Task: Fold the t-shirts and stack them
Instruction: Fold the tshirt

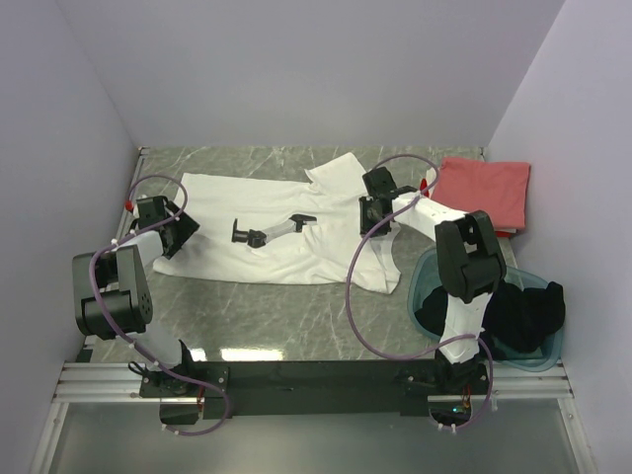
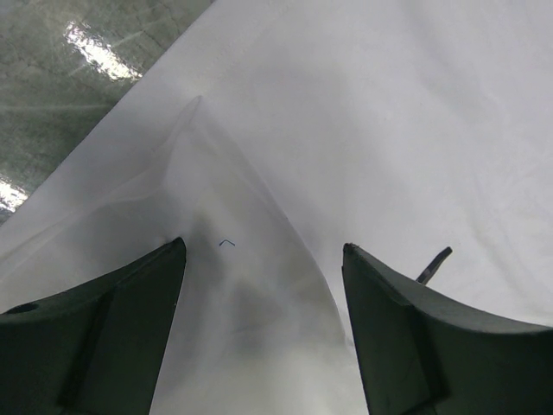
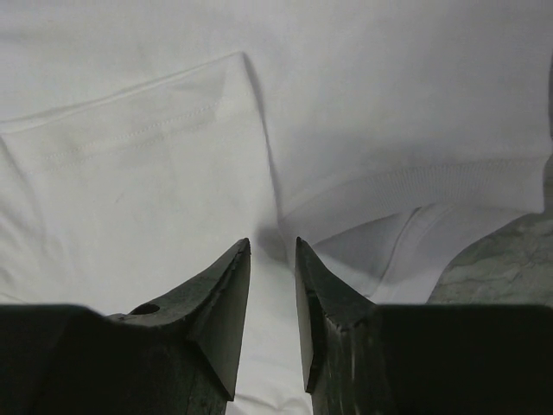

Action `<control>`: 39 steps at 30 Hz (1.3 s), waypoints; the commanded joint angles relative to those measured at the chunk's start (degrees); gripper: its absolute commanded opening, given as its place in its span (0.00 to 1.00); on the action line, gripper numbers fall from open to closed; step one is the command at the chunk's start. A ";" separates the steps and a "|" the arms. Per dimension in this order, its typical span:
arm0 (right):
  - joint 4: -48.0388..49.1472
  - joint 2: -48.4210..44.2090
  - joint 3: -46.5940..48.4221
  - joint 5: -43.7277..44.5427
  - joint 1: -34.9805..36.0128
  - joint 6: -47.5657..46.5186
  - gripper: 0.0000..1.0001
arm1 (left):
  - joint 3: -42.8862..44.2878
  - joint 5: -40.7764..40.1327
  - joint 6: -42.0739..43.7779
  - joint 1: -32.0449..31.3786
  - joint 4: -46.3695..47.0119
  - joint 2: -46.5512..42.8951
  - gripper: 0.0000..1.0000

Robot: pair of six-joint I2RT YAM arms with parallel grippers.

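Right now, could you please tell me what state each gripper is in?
Left gripper: open over the white t-shirt, holding nothing.
Right gripper: partly open over the white t-shirt, holding nothing.

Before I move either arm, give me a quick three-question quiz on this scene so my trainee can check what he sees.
1. True or false: the left claw is open over the white t-shirt.
2. Where is the black t-shirt? A) in the teal tub B) on the pink stack C) under the left arm
3. Fill in: the folded salmon-pink t-shirt lies at the table's far ____ corner.
Key: 1 true; 2 A; 3 right.
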 commanded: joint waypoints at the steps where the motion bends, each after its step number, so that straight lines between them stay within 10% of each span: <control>1: 0.13 -2.68 -0.34 -0.25 -0.28 -0.88 0.35 | -0.97 0.28 1.54 0.45 0.14 -0.20 0.80; 39: -0.40 1.01 1.51 -0.87 -0.28 -1.14 0.32 | -0.97 1.07 1.89 0.62 0.40 0.85 0.80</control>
